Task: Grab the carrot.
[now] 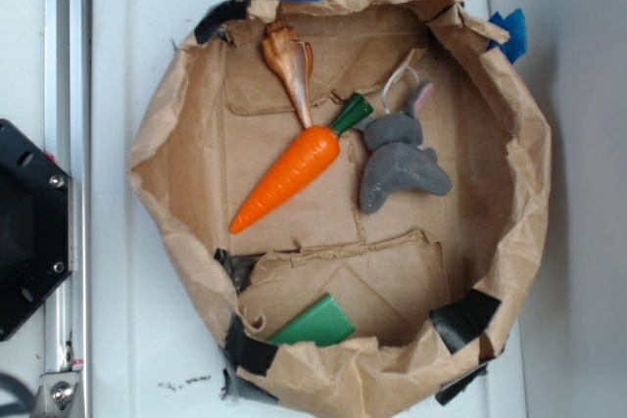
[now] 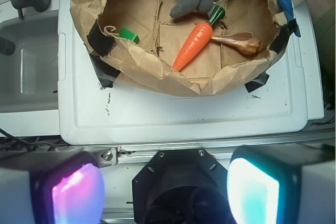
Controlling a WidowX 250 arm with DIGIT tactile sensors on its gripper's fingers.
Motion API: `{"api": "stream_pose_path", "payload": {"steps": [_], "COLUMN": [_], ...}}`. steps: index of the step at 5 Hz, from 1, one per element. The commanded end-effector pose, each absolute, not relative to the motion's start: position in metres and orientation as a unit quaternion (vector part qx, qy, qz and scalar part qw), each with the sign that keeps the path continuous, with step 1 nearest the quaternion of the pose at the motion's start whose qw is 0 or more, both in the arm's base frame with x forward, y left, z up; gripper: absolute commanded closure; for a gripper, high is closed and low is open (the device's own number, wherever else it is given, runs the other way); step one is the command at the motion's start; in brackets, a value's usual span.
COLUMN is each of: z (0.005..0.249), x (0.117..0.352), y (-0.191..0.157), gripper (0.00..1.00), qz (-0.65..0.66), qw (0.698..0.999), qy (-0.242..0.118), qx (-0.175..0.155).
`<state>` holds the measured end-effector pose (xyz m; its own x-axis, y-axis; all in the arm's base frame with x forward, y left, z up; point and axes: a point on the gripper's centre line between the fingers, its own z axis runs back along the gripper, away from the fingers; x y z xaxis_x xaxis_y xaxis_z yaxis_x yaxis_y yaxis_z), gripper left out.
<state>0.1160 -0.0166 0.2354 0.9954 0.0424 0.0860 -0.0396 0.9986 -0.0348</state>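
Nothing of the grab is done yet, as far as the pictures show. The carrot (image 1: pixel 294 171) lies untouched on the floor of the brown paper nest (image 1: pixel 167 134), near the middle of the exterior frame, its green stem toward the upper right and its tip toward the lower left. The stem end sits just beside the grey plush (image 1: pixel 397 159), and the brown seashell (image 1: pixel 290 66) angles down to meet the carrot near its stem. The flat green block (image 1: pixel 315 323) lies well apart, at the lower edge of the nest.

The gripper (image 2: pixel 165 192) hangs back over the near edge of the white counter (image 2: pixel 173 114), well apart from the carrot — its fingers (image 2: pixel 79 192) stand wide apart and hold nothing. So the whole job is left: the approach, the descent over the carrot, the closing.

The wrist view alone shows the fingers, one pad glowing pink at lower left and the other cyan at lower right, and a grey sink (image 2: pixel 26 66) at the left. The exterior view shows no fingers at all — only a black base (image 1: pixel 29 232) at the left edge — but gives the plain top-down layout inside the nest.
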Motion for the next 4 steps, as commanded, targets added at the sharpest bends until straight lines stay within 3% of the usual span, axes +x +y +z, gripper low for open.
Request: {"api": "stream_pose_path", "payload": {"steps": [1, 3, 4], "z": [0.235, 0.233, 0.22], "x": [0.116, 0.188, 0.214], "y": [-0.017, 0.01, 0.022], "gripper": [0.0, 0.0, 0.0], "qz": [0.021, 0.101, 0.18], "qw": [0.999, 0.992, 0.978], "qy": [-0.043, -0.069, -0.103], "qx": [-0.017, -0.014, -0.032]}}
